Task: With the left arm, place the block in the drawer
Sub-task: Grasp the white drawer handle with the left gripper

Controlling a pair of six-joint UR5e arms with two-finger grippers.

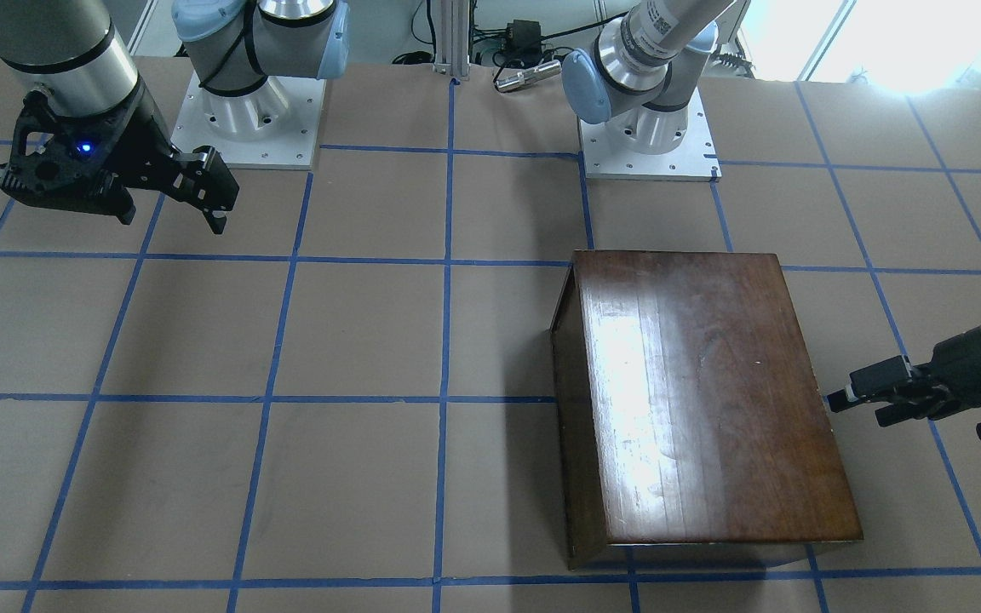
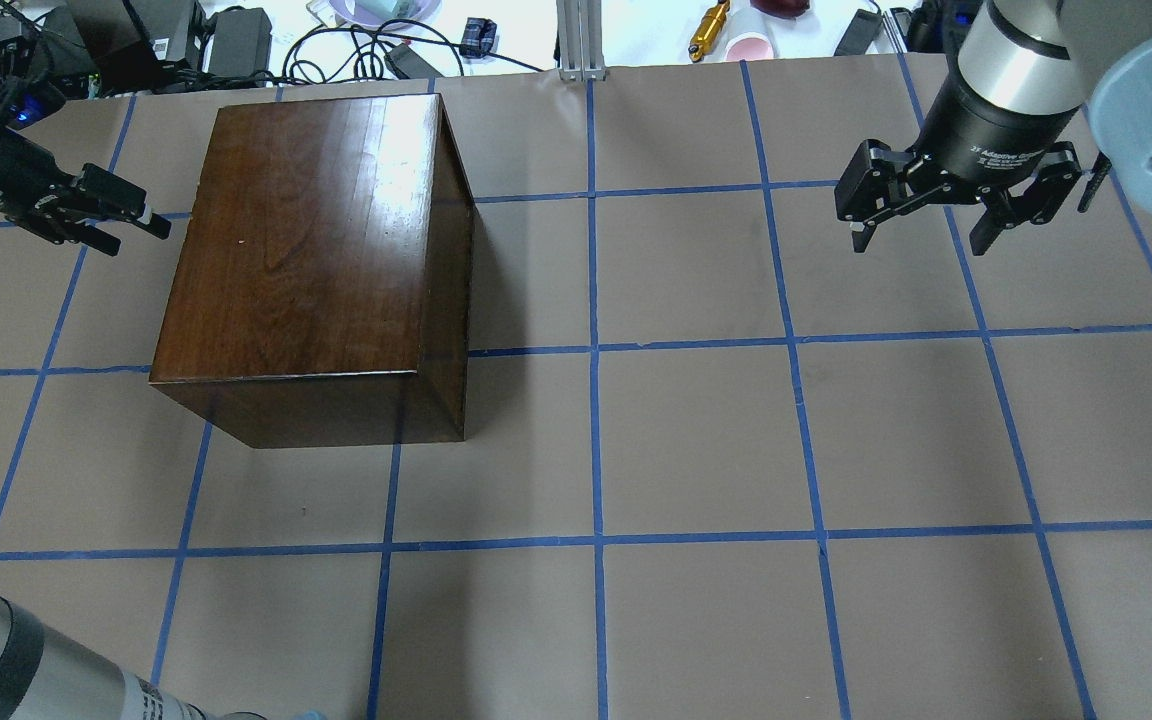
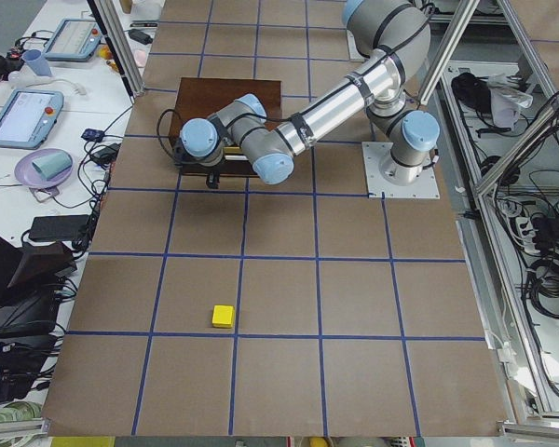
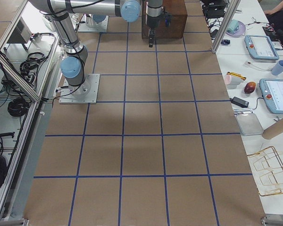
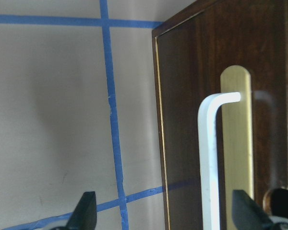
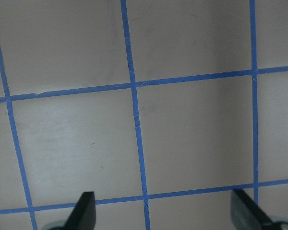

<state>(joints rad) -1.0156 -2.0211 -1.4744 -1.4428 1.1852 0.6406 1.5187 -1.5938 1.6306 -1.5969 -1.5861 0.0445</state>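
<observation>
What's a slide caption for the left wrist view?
Open left gripper faces the dark-brown wooden drawer front and its pale metal pull.

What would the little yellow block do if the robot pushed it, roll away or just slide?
Probably slide: the yellow block has flat faces and lies flat on the table. It looks small and solid, so likely light and unlikely to tip.

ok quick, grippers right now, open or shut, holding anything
Left gripper: open, empty, facing the drawer pull.
Right gripper: open, empty.
</observation>
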